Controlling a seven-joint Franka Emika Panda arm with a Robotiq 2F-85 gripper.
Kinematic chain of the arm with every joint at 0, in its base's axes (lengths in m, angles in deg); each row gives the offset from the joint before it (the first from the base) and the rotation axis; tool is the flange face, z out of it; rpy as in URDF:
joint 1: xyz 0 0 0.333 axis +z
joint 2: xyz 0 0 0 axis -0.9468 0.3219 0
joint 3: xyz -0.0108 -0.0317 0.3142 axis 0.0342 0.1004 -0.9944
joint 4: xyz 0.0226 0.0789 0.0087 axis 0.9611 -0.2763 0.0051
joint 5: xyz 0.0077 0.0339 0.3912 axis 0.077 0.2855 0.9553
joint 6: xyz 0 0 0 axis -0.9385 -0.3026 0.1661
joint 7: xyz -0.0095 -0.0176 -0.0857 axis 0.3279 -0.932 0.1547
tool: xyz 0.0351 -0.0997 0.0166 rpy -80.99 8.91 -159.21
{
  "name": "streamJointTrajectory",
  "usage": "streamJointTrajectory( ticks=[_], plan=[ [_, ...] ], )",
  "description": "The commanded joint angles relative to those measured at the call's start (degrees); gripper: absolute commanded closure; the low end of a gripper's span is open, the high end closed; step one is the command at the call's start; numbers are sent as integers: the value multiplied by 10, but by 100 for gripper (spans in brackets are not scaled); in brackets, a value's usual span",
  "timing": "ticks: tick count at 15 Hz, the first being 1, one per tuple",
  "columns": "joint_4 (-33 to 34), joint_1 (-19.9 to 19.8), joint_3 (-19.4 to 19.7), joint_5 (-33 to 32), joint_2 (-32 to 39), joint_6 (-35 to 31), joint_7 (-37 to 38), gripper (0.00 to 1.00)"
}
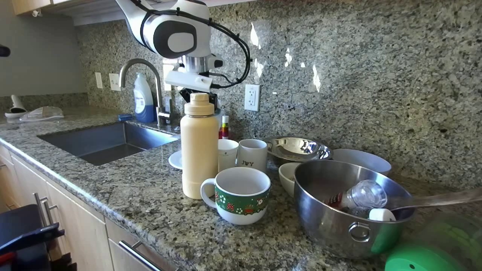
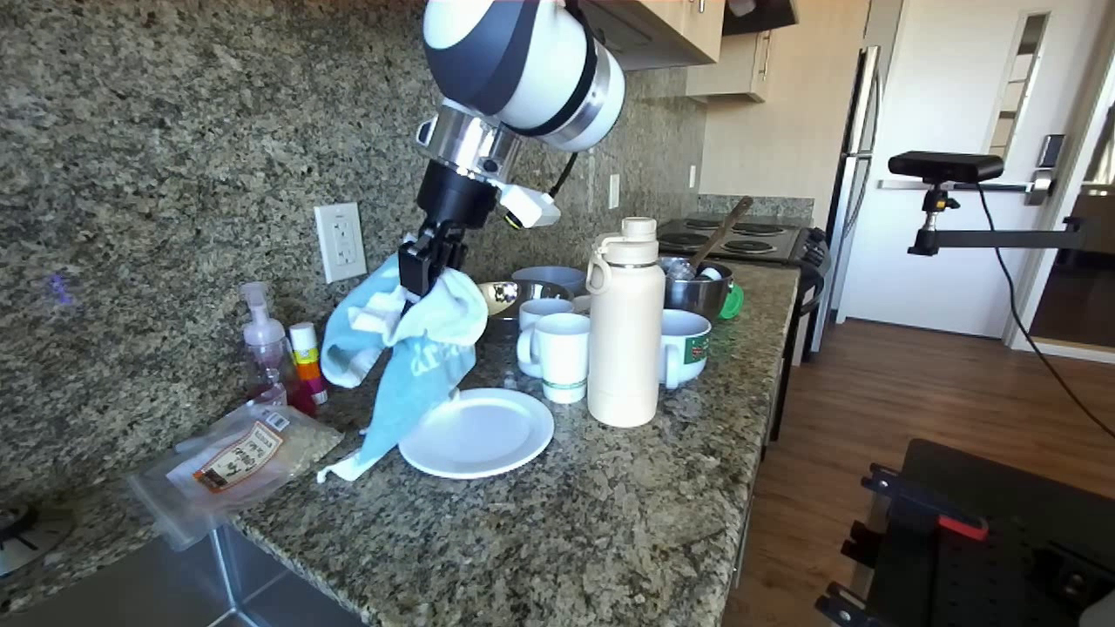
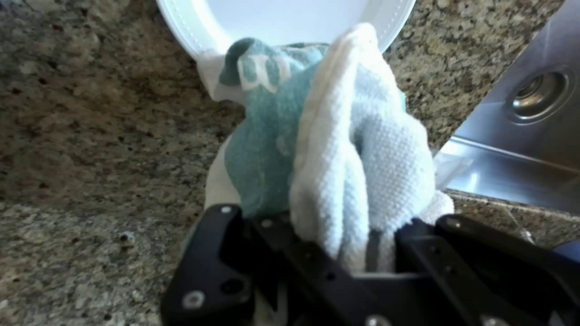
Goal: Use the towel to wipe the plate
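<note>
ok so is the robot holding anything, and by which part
The towel, by a bunched upper part between the fingers, the rest hanging loose; whether that's a corner or edge can't be told.

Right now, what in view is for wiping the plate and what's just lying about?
For the job: gripper, towel in its grip, white plate.
Just lying about: cream bottle, green-banded mug, steel mixing bowl, labelled plastic bag, bottle of blue liquid.

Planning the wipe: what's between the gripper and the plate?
A blue-and-white towel, hanging from the gripper toward the white plate in an exterior view; whether it touches is unclear.
</note>
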State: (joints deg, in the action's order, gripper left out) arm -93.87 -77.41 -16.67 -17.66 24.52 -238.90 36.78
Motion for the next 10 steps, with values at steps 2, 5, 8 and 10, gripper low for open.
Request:
streamJointTrajectory(
  ticks=[2,5,8,10],
  plan=[
    [-13,-29,2,78,-34,-62,-10,98],
    [-17,-56,12,108,-63,-86,-2,98],
    [-24,-76,45,97,-101,-90,24,98],
    [-31,-81,78,76,-126,-102,54,98]
  ],
)
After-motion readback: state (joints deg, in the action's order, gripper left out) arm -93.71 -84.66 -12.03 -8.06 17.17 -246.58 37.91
